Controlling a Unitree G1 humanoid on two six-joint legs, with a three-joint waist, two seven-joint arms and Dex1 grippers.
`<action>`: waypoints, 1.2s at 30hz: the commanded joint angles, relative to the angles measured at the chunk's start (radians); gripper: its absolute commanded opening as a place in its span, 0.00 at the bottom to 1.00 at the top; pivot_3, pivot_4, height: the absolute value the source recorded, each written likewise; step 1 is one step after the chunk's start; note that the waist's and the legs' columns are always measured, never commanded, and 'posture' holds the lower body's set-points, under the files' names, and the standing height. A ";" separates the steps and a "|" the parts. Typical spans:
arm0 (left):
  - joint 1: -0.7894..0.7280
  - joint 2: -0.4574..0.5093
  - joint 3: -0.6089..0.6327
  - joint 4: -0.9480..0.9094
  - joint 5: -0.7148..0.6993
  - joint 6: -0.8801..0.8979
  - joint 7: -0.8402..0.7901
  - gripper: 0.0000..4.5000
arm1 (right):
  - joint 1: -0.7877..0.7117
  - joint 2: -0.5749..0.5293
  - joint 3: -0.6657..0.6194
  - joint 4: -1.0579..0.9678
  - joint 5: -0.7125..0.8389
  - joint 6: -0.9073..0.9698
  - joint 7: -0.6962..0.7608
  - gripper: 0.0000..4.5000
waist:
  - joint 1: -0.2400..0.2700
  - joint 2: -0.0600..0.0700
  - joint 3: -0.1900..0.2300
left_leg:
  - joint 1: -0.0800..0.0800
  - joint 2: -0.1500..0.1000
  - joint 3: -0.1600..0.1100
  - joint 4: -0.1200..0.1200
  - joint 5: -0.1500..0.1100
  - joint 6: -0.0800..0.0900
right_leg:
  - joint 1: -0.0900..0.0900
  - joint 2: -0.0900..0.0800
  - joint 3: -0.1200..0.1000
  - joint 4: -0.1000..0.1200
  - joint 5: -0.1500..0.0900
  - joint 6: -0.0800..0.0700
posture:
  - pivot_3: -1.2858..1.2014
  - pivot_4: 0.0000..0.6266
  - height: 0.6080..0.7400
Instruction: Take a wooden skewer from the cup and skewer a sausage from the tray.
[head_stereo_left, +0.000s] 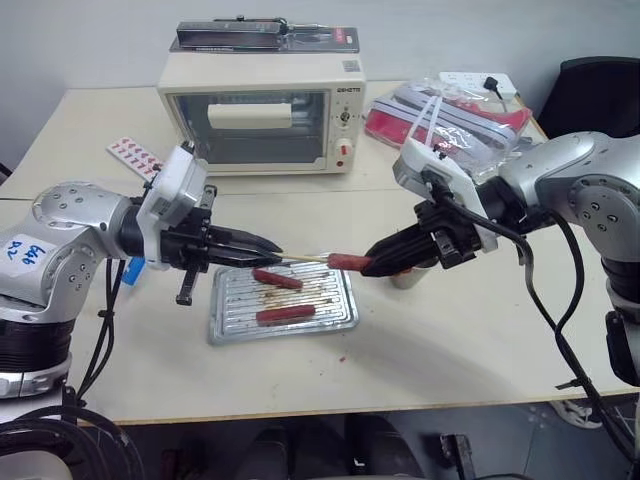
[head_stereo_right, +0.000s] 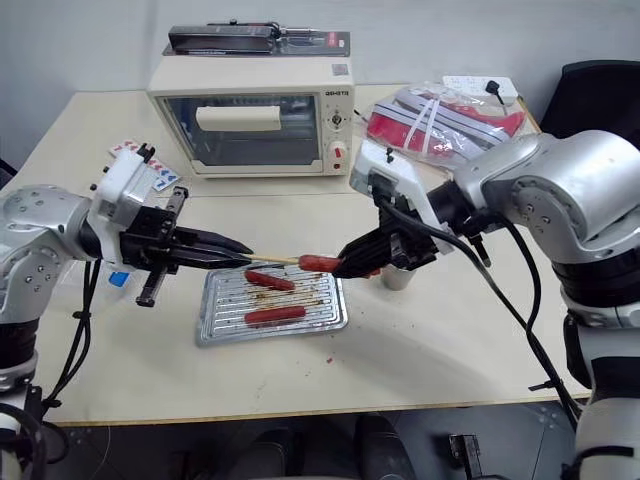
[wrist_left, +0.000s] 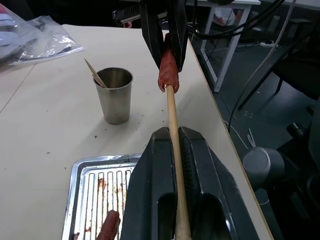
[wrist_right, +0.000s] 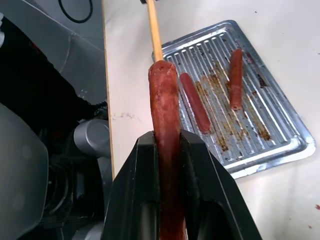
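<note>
Above the tray (head_stereo_left: 345, 312), my left claw (head_stereo_left: 262, 243) clamps the wooden skewer (head_stereo_left: 303, 258), its tip already well inside the sausage (head_stereo_left: 347, 262) gripped in my right claw (head_stereo_left: 378, 262); threading is nearly done.

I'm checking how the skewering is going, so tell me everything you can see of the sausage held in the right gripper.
The sausage is glossy red-brown, finger-shaped with a rounded end, and looks smooth-skinned. The right gripper is shut on it, its black fingers pinching both sides. It hangs above the tray, clear of the two sausages lying there. The wooden skewer, clamped in the left gripper, meets its free end in line with its length; exactly how deep the point has gone cannot be seen.
</note>
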 joint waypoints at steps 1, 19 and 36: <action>-0.036 -0.030 -0.014 -0.028 0.004 -0.024 0.008 0.00 | -0.025 0.010 -0.037 -0.030 0.021 0.007 -0.013 0.07 | 0.000 0.000 0.000 | 0.000 0.000 0.000 0.001 0.000 0.000 | 0.000 0.000 0.000 0.000 0.000 0.000 | 0.52 0.24 1.00; 0.135 -0.009 0.101 -0.081 0.006 -0.004 0.091 0.00 | -0.070 -0.014 -0.065 0.053 -0.096 -0.146 -0.056 0.53 | 0.000 0.000 0.000 | -0.001 0.000 0.000 0.002 0.000 0.000 | 0.000 0.000 0.000 0.001 0.000 0.000 | 0.52 0.24 1.00; 0.570 -0.119 0.622 -0.341 -0.041 0.044 0.568 0.00 | -0.024 0.155 -0.269 0.122 -0.098 -0.290 -0.208 0.95 | -0.001 0.000 0.000 | -0.001 0.000 0.000 0.002 0.000 0.000 | 0.000 0.000 0.000 0.002 0.000 0.000 | 0.52 0.24 1.00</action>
